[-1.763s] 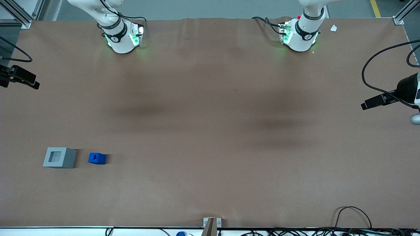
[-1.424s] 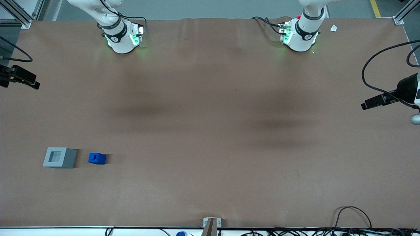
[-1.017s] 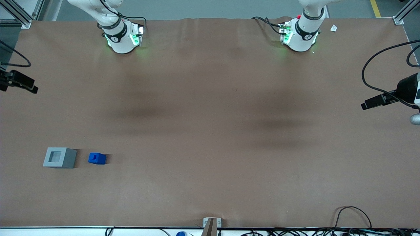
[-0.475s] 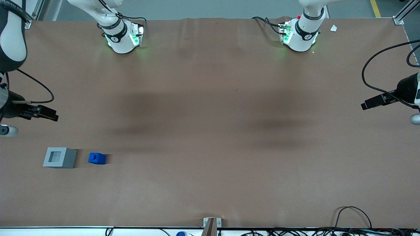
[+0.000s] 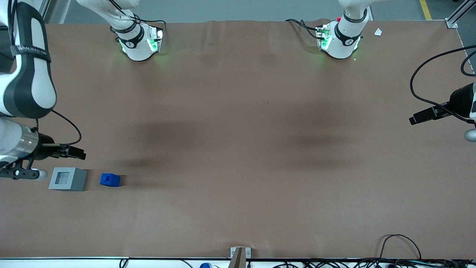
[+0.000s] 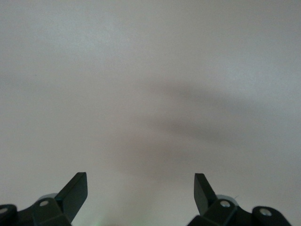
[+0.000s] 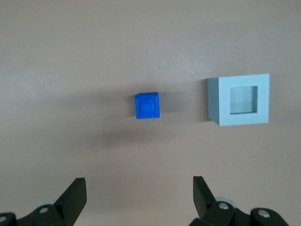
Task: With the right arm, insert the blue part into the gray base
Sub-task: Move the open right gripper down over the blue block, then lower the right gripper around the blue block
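One claw (image 7: pixel 136 197) | spread wide, empty | above blue part (image 7: pixel 147 105) beside gray base (image 7: pixel 240 99)

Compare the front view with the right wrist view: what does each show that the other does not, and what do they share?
Only the front view shows the right arm itself, both arm pedestals, the whole brown table and the cables along its edge nearest the camera; there the hand hangs at the working arm's end of the table, beside the gray base. Only the right wrist view shows the hand's open fingers from above and the raised detail on the blue part's top. Both show the blue part resting apart from the gray base, whose recess is empty.
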Available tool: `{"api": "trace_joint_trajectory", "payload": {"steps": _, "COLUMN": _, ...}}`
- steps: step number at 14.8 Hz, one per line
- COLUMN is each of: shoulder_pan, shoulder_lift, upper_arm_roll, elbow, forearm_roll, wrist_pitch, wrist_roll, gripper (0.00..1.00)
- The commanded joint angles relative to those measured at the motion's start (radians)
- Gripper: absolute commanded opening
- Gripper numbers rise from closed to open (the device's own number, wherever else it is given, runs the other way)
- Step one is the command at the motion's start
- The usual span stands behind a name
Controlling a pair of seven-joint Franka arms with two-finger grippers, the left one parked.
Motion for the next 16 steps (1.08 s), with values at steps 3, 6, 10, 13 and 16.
{"api": "trace_joint_trajectory", "payload": {"steps": 3, "shoulder_pan": -0.001, "shoulder_lift": 0.091, "upper_arm_roll": 0.001, "elbow": 0.001, "forearm_roll": 0.013, "wrist_pitch": 0.13, "wrist_roll": 0.011, "gripper": 1.0}}
{"api": "trace_joint_trajectory", "payload": {"steps": 6, "shoulder_pan": 0.001, "shoulder_lift": 0.146, "upper_arm_roll": 0.001, "elbow": -0.001, "forearm_roll": 0.013, "wrist_pitch": 0.199, "wrist_roll": 0.011, "gripper": 1.0}}
{"api": "trace_joint_trajectory", "payload": {"steps": 10, "shoulder_pan": -0.001, "shoulder_lift": 0.218, "upper_arm_roll": 0.001, "elbow": -0.001, "forearm_roll": 0.013, "wrist_pitch": 0.274, "wrist_roll": 0.011, "gripper": 1.0}}
{"api": "trace_joint_trajectory", "payload": {"steps": 13, "shoulder_pan": 0.013, "shoulder_lift": 0.248, "upper_arm_roll": 0.003, "elbow": -0.001, "forearm_roll": 0.013, "wrist_pitch": 0.295, "wrist_roll": 0.01, "gripper": 1.0}}
{"api": "trace_joint_trajectory", "payload": {"steps": 16, "shoulder_pan": 0.021, "shoulder_lift": 0.272, "upper_arm_roll": 0.001, "elbow": -0.004, "forearm_roll": 0.011, "wrist_pitch": 0.328, "wrist_roll": 0.01, "gripper": 1.0}}
